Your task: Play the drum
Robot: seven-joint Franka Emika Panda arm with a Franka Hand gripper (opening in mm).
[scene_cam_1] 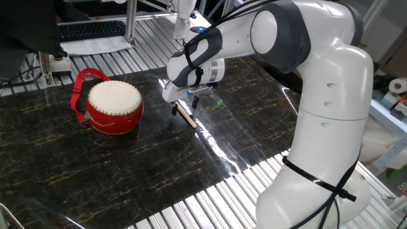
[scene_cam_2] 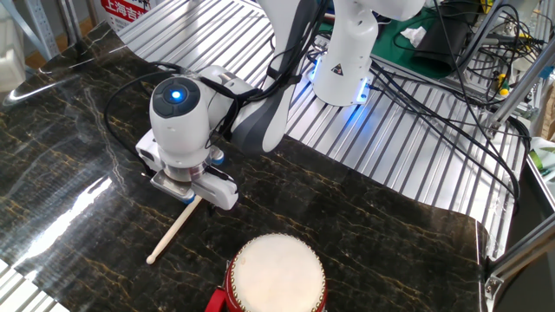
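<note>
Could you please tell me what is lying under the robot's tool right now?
A thin wooden stick lies flat on the dark table beneath the tool. Its free end shows; the far end is hidden by the tool, so any contact cannot be seen.

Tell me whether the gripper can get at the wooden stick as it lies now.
Probably yes. The gripper hangs right over the upper end of the wooden stick, which lies flat on the dark table, apart from the drum, nothing covering it.

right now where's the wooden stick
The wooden stick lies flat on the dark marble tabletop, directly beneath the end effector. In one fixed view it is to the right of the red drum, apart from it.
</note>
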